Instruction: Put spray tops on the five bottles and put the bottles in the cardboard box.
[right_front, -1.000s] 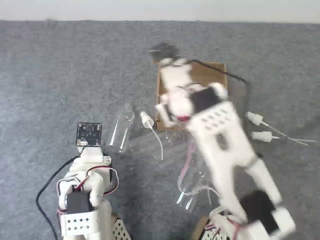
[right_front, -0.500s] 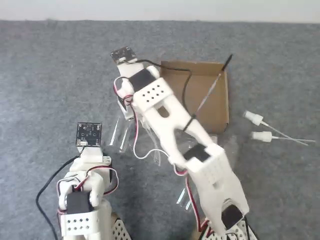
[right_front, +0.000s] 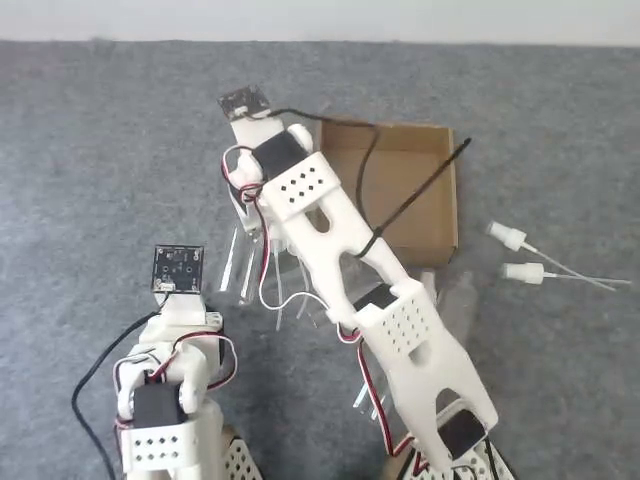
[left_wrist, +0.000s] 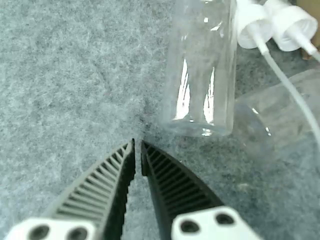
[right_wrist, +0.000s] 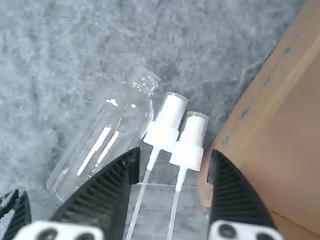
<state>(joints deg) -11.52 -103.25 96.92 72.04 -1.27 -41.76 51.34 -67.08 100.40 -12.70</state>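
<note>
The cardboard box (right_front: 425, 222) sits on the grey carpet (right_front: 120, 130) with its brown floor showing, and my right arm's black cable (right_front: 420, 190) crosses above it. My right gripper (right_wrist: 174, 155) hangs open just beside the box's outer wall, its jaws spread to either side of two white spray tops (right_wrist: 167, 122) lying side by side with thin tubes trailing. A clear bottle (right_wrist: 102, 145) with an open neck lies on its side next to them. My left gripper (left_wrist: 138, 146) is closed on nothing, near that bottle's base. Two more spray tops (right_front: 510, 238) lie on the carpet beyond the box's other side.
</note>
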